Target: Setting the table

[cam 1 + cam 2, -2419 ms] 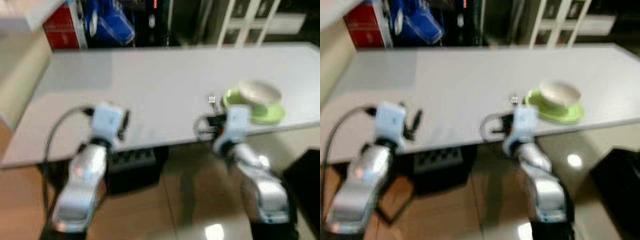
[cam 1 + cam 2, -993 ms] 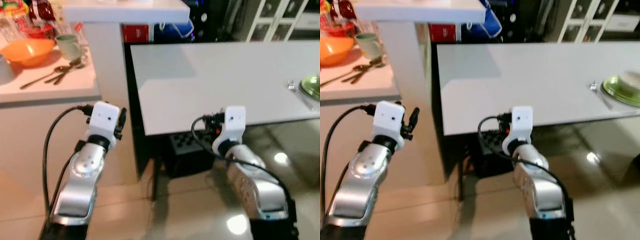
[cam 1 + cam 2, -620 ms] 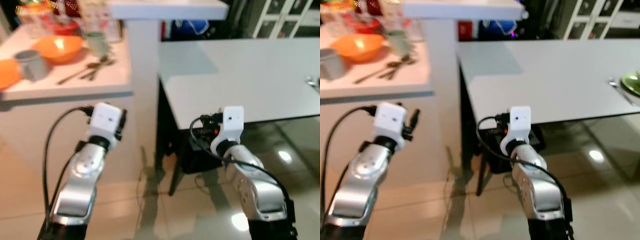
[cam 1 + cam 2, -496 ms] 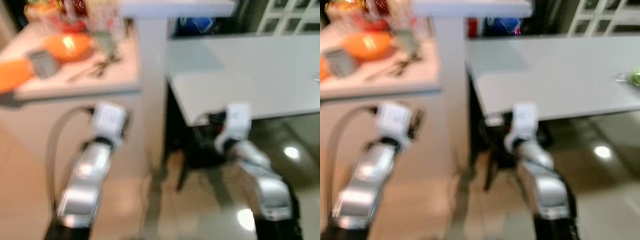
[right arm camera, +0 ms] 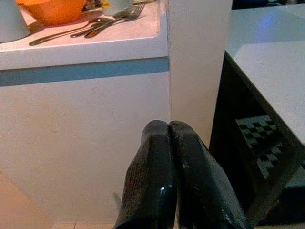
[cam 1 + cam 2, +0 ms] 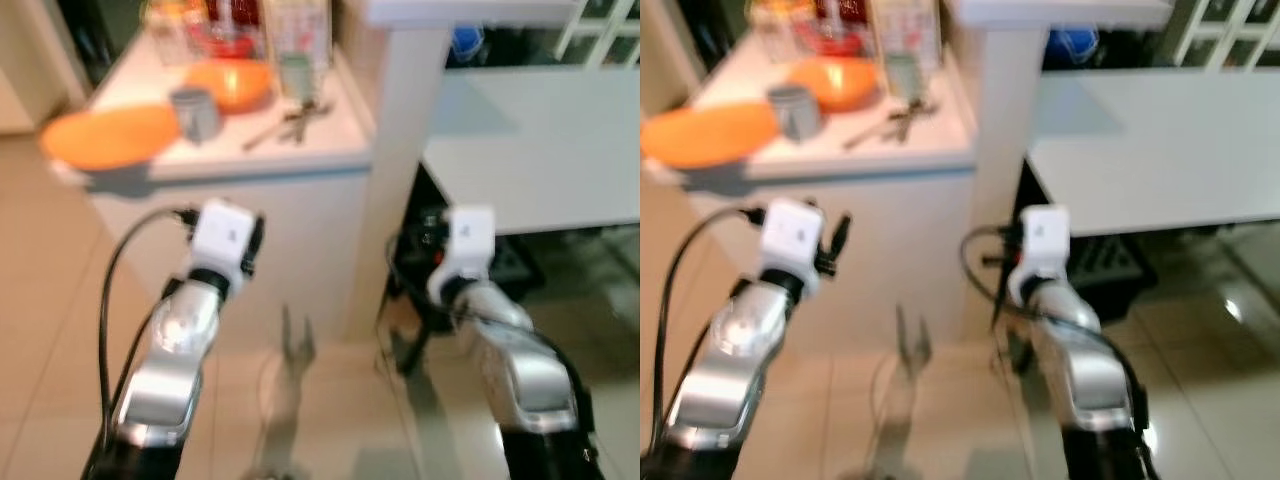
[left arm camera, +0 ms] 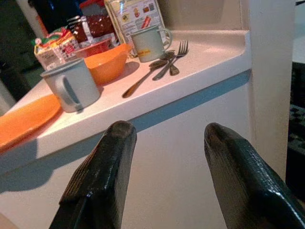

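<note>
A white counter [image 6: 300, 160] stands ahead of me on the left. On it lie an orange plate [image 6: 110, 135], a grey-blue mug [image 7: 71, 86], an orange bowl [image 7: 105, 64], a pale green mug [image 7: 148, 43], and two spoons [image 7: 143, 78] and a fork [image 7: 176, 55] lying crossed. My left gripper [image 7: 169, 129] is open, held low in front of the counter's side with nothing between its fingers. My right gripper [image 5: 167, 125] is shut and empty, facing the counter's front near the white pillar [image 5: 198, 57].
The white dining table [image 6: 540, 150] reaches off to the right, with a black crate [image 5: 264, 138] under it. Food packages and jars [image 7: 133, 14] stand at the back of the counter. Glossy tiled floor [image 6: 330, 420] lies below my arms.
The view has swung left: the counter has come to the middle and the table with its green plate has slid off to the right. Both arms keep their pose.
</note>
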`<state>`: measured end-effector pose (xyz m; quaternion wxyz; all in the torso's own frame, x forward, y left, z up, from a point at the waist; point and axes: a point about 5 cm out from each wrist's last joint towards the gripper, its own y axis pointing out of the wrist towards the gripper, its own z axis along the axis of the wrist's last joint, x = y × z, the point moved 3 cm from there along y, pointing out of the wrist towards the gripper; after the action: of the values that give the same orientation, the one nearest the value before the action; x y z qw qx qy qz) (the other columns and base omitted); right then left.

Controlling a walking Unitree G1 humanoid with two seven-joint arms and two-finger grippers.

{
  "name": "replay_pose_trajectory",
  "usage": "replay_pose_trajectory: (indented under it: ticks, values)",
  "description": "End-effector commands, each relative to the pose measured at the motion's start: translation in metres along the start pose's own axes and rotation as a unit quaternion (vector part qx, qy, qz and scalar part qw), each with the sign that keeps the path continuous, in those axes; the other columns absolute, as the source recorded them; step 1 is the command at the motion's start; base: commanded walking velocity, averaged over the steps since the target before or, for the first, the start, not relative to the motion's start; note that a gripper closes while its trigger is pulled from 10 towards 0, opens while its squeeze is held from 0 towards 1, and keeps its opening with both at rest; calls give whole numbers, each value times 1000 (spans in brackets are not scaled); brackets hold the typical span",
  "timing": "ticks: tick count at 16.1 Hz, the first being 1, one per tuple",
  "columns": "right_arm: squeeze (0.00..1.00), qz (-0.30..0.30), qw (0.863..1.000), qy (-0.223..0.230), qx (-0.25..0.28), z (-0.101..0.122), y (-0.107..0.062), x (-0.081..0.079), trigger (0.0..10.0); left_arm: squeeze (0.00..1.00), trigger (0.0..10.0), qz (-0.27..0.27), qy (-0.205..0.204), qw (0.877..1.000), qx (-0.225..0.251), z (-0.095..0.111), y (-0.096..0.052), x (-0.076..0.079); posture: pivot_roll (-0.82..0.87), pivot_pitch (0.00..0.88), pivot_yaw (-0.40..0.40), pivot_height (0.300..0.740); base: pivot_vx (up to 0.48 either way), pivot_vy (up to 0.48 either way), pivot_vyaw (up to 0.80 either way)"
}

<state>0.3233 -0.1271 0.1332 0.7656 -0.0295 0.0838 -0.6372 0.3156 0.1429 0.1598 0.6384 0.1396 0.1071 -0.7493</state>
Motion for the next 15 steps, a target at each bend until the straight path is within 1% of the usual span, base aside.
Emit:
replay_pose_trajectory:
  ticks: [1, 4, 6, 7, 8, 10, 11, 12, 13, 14, 15]
  values:
    - [0, 0, 1000, -1, 7, 2, 1, -1, 10000, 0, 10000, 3, 16, 1000, 5, 2, 2, -6, 56, 0, -11, 740, 0, 439, 0]
    - [0, 0, 1000, 0, 7, 0, -2, -4, 10000, 0, 10000, 5, 9, 1000, 5, 0, 1, -7, 39, 0, -9, 740, 0, 439, 0]
    - [0, 4, 1000, -2, 7, -1, -2, -4, 10000, 0, 10000, 3, 7, 1000, 5, 0, 2, -3, 44, 0, -3, 740, 0, 437, 0]
    - [0, 0, 1000, -2, 4, -3, -2, -1, 10000, 0, 10000, -2, 9, 1000, 9, 2, 1, 0, 58, 0, -14, 740, 0, 439, 0]
    - [0, 1, 1000, -2, 2, -5, -2, -2, 10000, 0, 10000, -2, 8, 1000, 8, 0, -1, -1, 58, 0, -8, 740, 0, 439, 0]
    - [0, 4, 1000, -1, 1, -7, -3, -6, 10000, 0, 10000, 8, 21, 1000, 17, 2, -3, -7, 55, 0, -12, 740, 0, 0, 0]
    - [0, 8, 1000, -1, 0, -8, -5, -9, 10000, 0, 10000, 8, 33, 999, 24, 5, -3, -7, 55, 0, -14, 740, 0, -480, 0]
    - [0, 12, 1000, -1, 1, -7, -7, -10, 10000, 0, 10000, 5, 35, 999, 28, 7, -3, -4, 52, 0, -14, 740, 0, -480, 0]
    - [0, 12, 1000, -5, -1, -8, -7, -9, 10000, 0, 10000, 12, 12, 1000, 23, 5, -3, -2, 48, 0, -13, 740, 0, -480, 0]
    - [0, 10, 1000, -7, -1, -8, -7, -8, 10000, 0, 10000, 14, 10, 1000, 22, 5, -3, -1, 42, 0, -10, 740, 0, -480, 0]
    - [0, 8, 1000, -8, 10, -1, -7, -4, 10000, 0, 10000, 15, -15, 999, 31, 9, -2, 0, 38, 0, -13, 740, 0, 0, 0]
